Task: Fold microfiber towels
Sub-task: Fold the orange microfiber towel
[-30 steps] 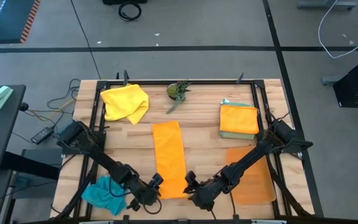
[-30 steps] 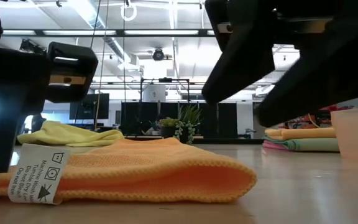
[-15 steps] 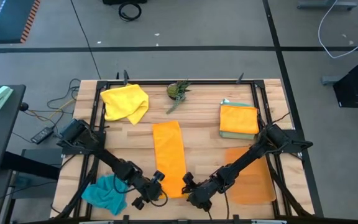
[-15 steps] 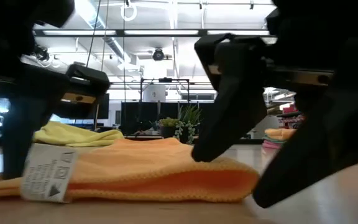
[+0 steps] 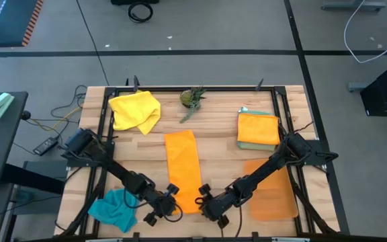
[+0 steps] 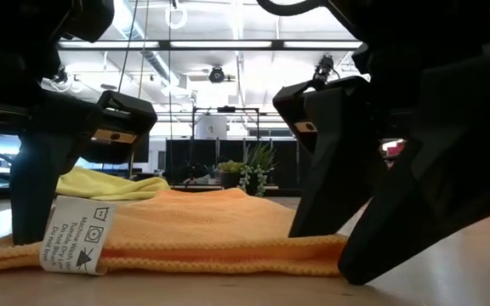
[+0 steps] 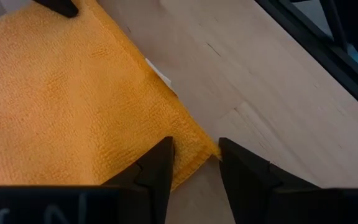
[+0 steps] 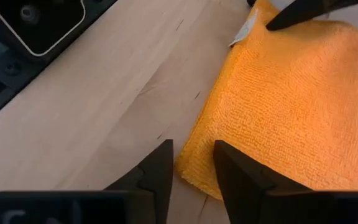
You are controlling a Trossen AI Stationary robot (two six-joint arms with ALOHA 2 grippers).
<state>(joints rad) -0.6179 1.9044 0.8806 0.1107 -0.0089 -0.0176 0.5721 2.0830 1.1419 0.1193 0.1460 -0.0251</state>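
orange towel (image 5: 183, 169) lies folded into a long narrow strip down the middle of the wooden table (image 5: 220, 131), one short end at the near edge where both arms work. left gripper (image 5: 168, 202) sits at the near left corner of that end — in its wrist view the two dark fingers (image 7: 157, 168) straddle the corner, one over the cloth, one on bare wood beside it, a narrow gap between them, not yet pressed together. right gripper (image 5: 203, 201) sits at the near right corner; its fingers (image 8: 160, 165) stand slightly apart with the towel's corner lying in the gap, edge not visibly pinched. low view shows both grippers planted at the two ends of the towel's near hem, a white care label (image 6: 75, 242) hanging by the left one.

elsewhere: crumpled yellow towel (image 5: 135, 111) at the far left, teal towel (image 5: 115, 208) bunched at the near left, folded stack of towels (image 5: 258, 130) at the far right, translucent orange mat (image 5: 272, 191) near right, small green plant (image 5: 193, 98) at the far edge.
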